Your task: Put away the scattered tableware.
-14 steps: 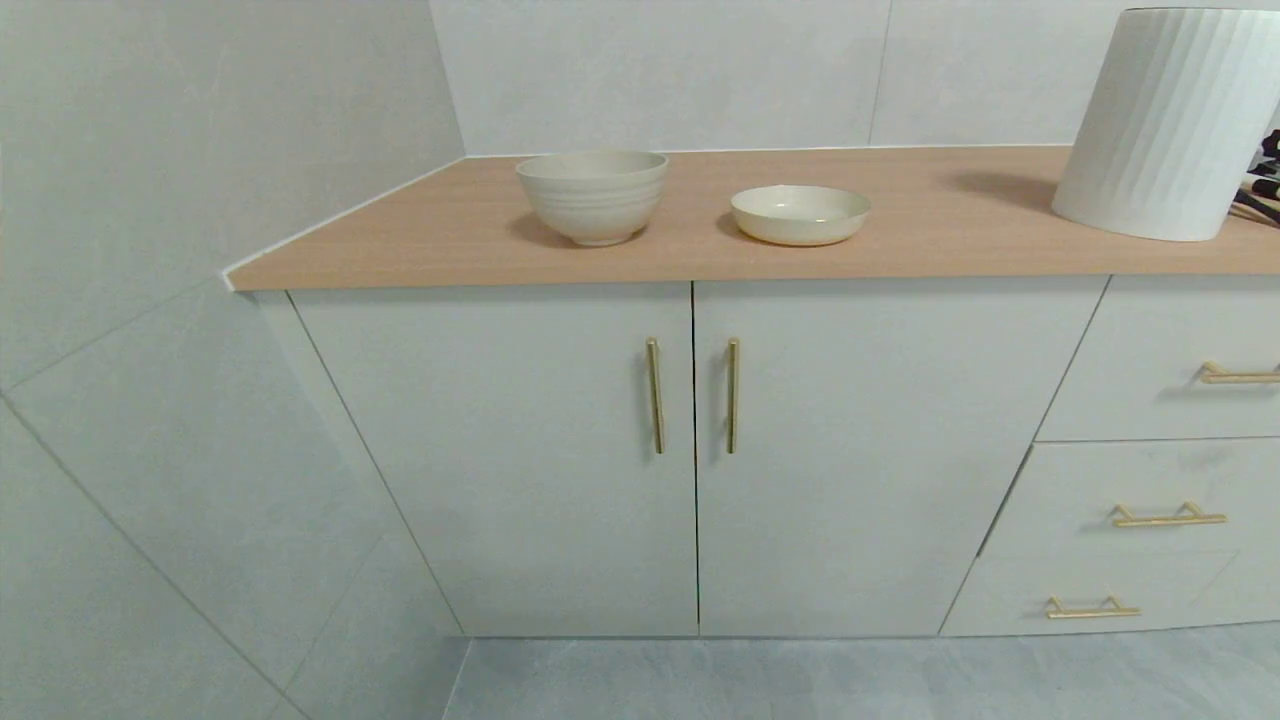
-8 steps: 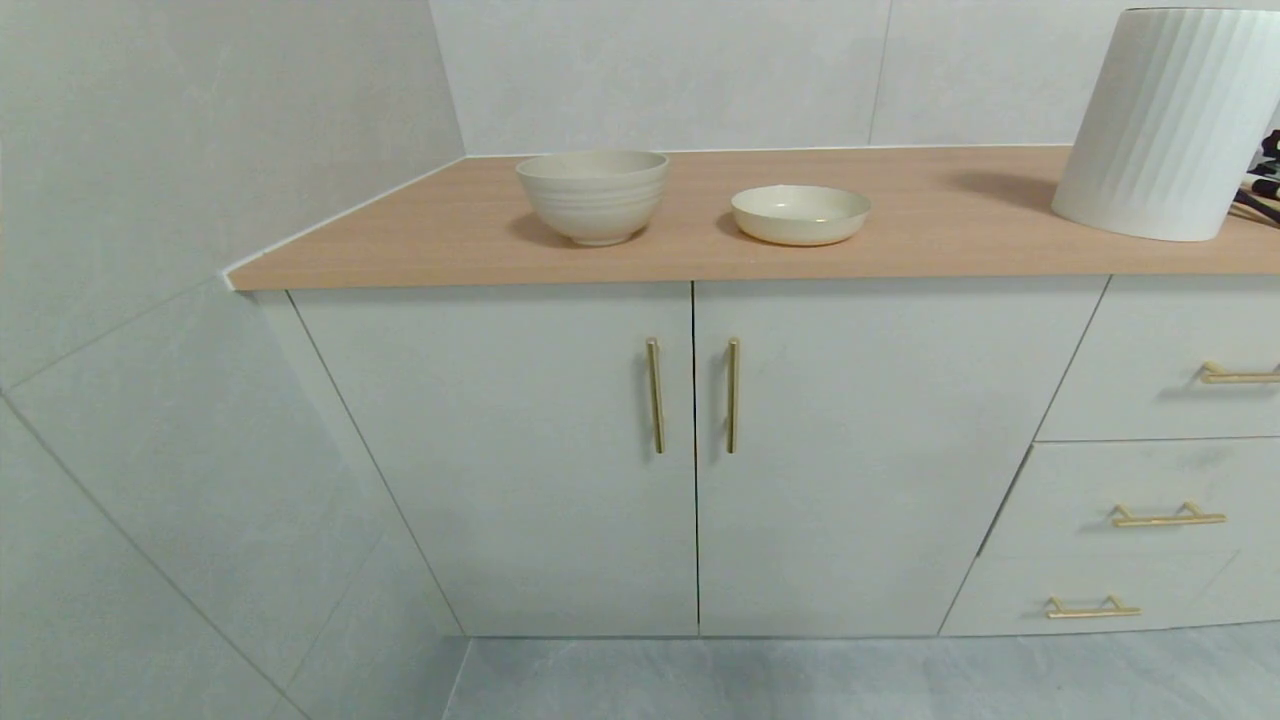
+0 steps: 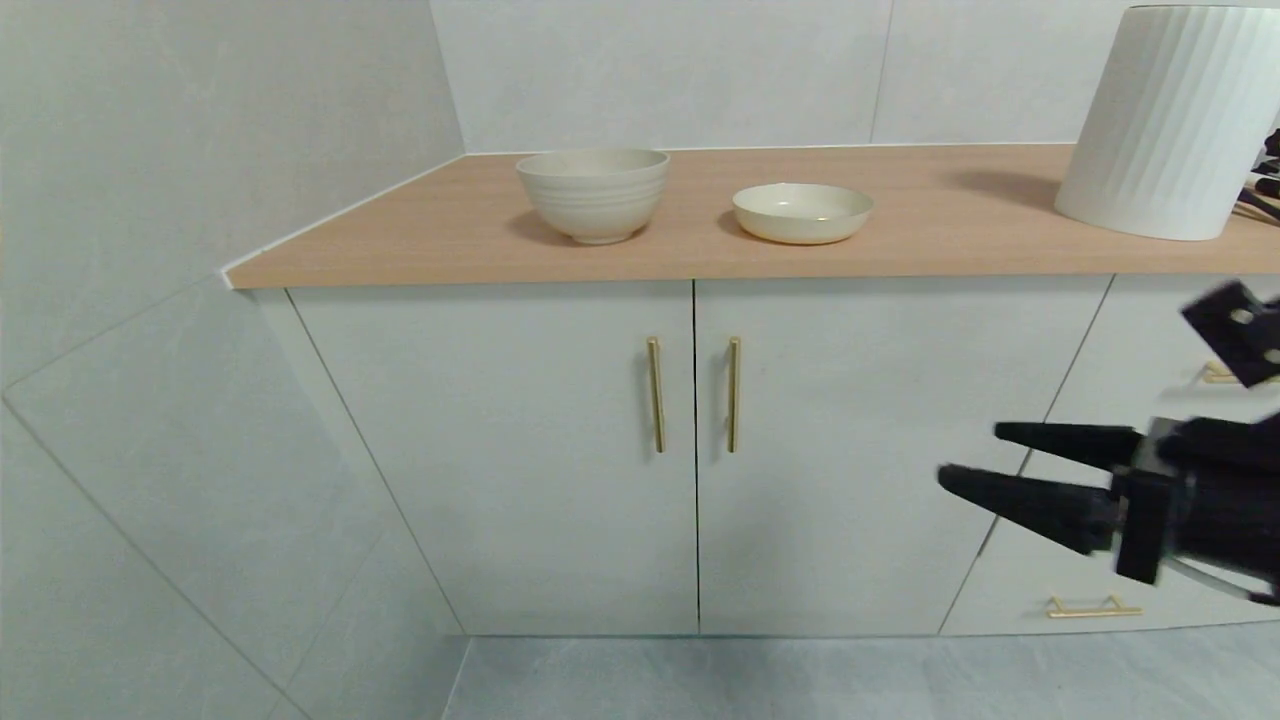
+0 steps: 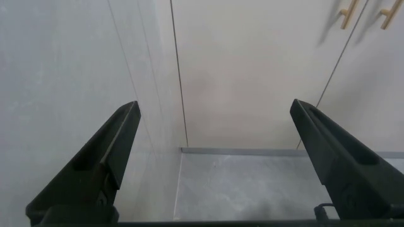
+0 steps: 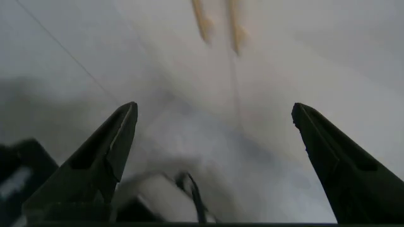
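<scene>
A ribbed cream bowl (image 3: 593,194) and a shallow cream dish (image 3: 802,212) stand on the wooden countertop (image 3: 950,230), the bowl to the left of the dish. Below them the cabinet's two doors are closed, with gold handles (image 3: 655,394) side by side. My right gripper (image 3: 975,462) is open and empty, low at the right, in front of the right cabinet door (image 3: 860,450). My left gripper (image 4: 214,120) is open too, with nothing between its fingers, facing the cabinet's lower corner and the floor.
A tall white ribbed cylinder (image 3: 1165,125) stands on the counter at the right, with dark utensils (image 3: 1262,190) beside it. Drawers with gold handles (image 3: 1168,517) lie right of the doors. A tiled wall (image 3: 180,300) closes the left side.
My right gripper has come into the head view from the right, at the height of the cabinet doors. The bowl and dish have not moved.
</scene>
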{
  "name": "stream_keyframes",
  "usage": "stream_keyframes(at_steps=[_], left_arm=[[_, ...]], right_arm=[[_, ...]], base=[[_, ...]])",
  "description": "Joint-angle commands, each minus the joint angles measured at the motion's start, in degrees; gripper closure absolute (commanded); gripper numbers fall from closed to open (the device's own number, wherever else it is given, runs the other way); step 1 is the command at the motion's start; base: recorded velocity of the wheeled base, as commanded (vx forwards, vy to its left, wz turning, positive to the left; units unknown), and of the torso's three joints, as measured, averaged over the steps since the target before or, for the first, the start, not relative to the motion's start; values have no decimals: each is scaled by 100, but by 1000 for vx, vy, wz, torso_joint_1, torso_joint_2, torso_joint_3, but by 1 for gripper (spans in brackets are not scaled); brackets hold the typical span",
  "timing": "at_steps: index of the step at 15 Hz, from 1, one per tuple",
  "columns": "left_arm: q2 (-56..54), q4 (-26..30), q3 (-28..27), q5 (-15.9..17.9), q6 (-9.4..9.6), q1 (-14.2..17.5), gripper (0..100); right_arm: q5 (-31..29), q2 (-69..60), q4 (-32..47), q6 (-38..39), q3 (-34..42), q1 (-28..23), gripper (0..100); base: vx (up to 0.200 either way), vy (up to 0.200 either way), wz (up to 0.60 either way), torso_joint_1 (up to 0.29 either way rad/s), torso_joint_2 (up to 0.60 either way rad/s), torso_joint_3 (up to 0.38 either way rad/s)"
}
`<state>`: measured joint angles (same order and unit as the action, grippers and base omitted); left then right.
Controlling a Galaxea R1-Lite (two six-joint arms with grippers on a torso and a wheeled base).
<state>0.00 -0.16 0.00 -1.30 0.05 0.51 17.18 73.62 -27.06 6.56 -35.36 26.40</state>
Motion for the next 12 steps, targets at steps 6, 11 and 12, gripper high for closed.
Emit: stream_keyframes(at_steps=[6, 11, 12], left_arm=[[0, -2, 0, -1, -5, 2, 0], [0, -2, 0, -1, -5, 2, 0], [0, -2, 0, -1, 4, 2, 0]], right_arm=[[14, 3387, -968, 416, -2229, 761, 0], [-391, 4222, -1011, 821, -2862, 752, 0], [-531, 4336, -1073, 838, -2976, 752, 0]], base=[[0, 0, 0, 0, 0, 0], [0, 0, 0, 0, 0, 0], [0, 0, 0, 0, 0, 0]])
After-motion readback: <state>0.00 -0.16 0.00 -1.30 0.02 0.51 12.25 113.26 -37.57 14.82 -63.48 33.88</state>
